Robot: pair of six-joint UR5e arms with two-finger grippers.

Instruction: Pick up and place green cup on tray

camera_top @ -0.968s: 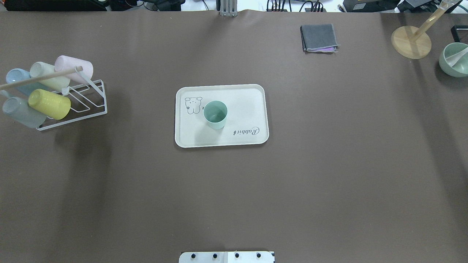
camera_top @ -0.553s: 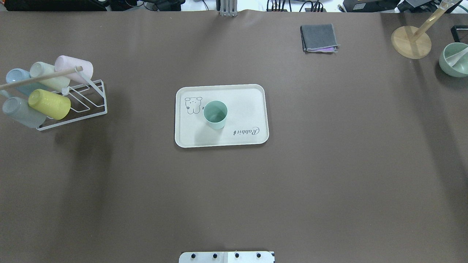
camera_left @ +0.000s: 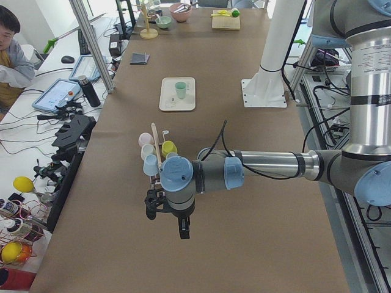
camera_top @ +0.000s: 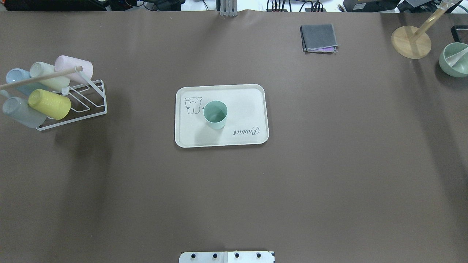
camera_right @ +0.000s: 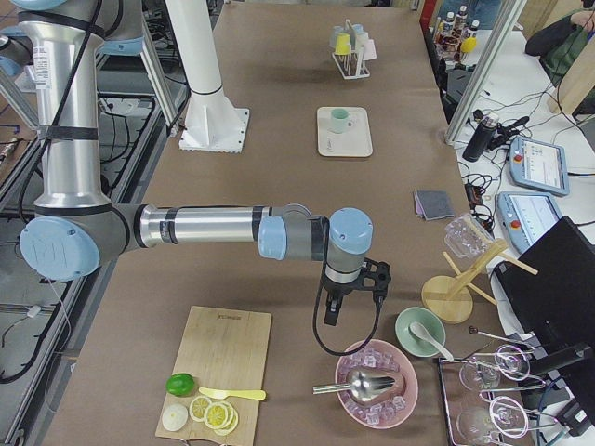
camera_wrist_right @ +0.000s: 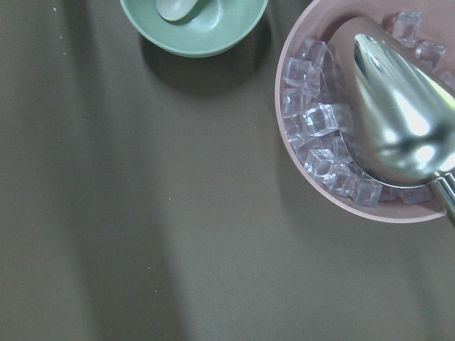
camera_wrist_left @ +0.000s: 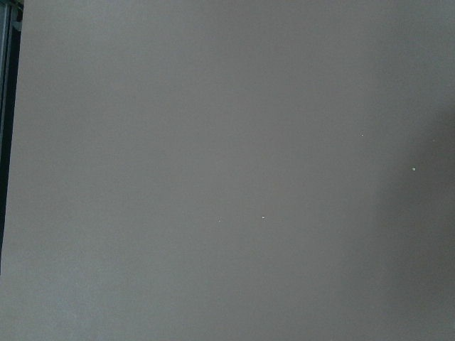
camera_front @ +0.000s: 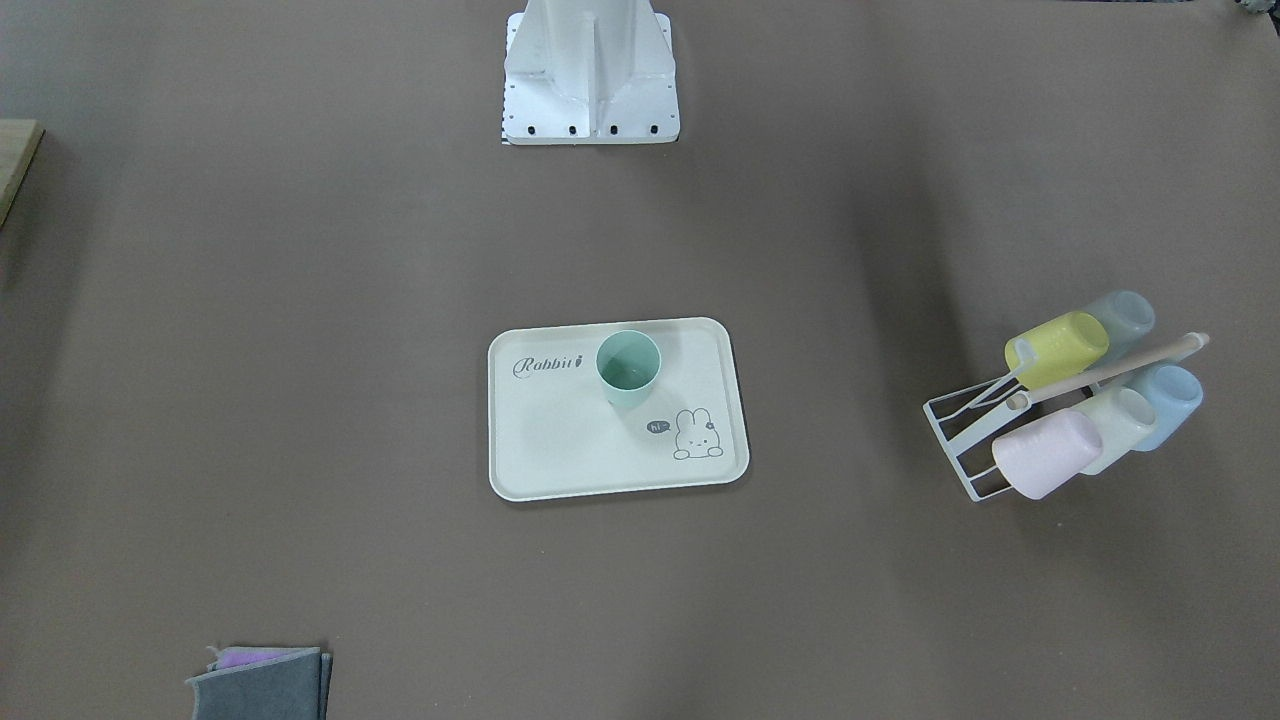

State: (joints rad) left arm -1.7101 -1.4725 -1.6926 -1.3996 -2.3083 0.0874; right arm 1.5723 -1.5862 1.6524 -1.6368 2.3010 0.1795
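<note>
The green cup (camera_top: 215, 114) and the tray (camera_top: 248, 98) were seen as matt plastic. The table (camera_top: 329, 164) was covered in matt brown paper. The scoop (camera_wrist_right: 398, 106) was polished, glossy metal; the rack (camera_top: 105, 98) was white-coated wire.

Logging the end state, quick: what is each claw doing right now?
Left claw: empty, held above the table; open or closed cannot be told, seen only from afar.
Right claw: empty too; open or closed cannot be told either.

Silver-grey tubes with pale blue joint caps on left arm (camera_left: 269, 163) and right arm (camera_right: 195, 226). Dark rings at the tube ends, small print on a label (camera_left: 368, 56) on one upright segment. Black left gripper (camera_left: 166, 210) and black right gripper (camera_right: 351, 290), each with a thin black cable looped from the wrist. White tapered pedestal (camera_front: 590, 60) on a white plate (camera_top: 226, 256) with dark screws.
</note>
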